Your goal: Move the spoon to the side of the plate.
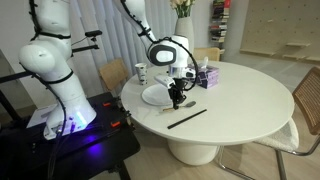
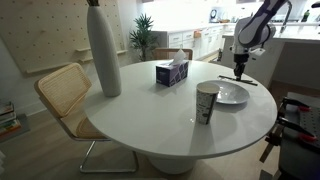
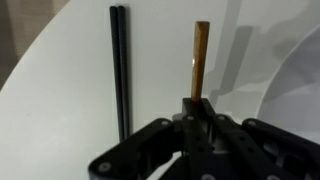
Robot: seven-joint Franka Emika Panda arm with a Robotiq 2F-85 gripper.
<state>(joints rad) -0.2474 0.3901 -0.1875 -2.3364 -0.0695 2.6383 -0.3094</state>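
Spoon (image 3: 201,60) sits in the jaws. In the wrist view its thin handle runs straight out from between them, so we read the gripper (image 3: 200,108) as clamped on the handle, with the bowl out of sight. We cannot tell whether it touches the bench (image 1: 240,90) or hangs just above it. It is beside the plate (image 1: 153,96), off the rim. Two dark chopsticks lie on its other side, roughly parallel and apart from it. In both exterior views the gripper points down just beside the plate's edge.

We judge the step in hand to be the set-down. To do it well, we lower straight until the spoon rests flat on the bench, keeping the handle clear of the rim so nothing props it up. We part the jaws only once it bears on the surface, since a slender spoon released too high may bounce or roll. Then we rise vertically, so the jaws do not drag it toward plate or chopsticks. The cup (image 2: 206,102) stands across the plate, out of the way.
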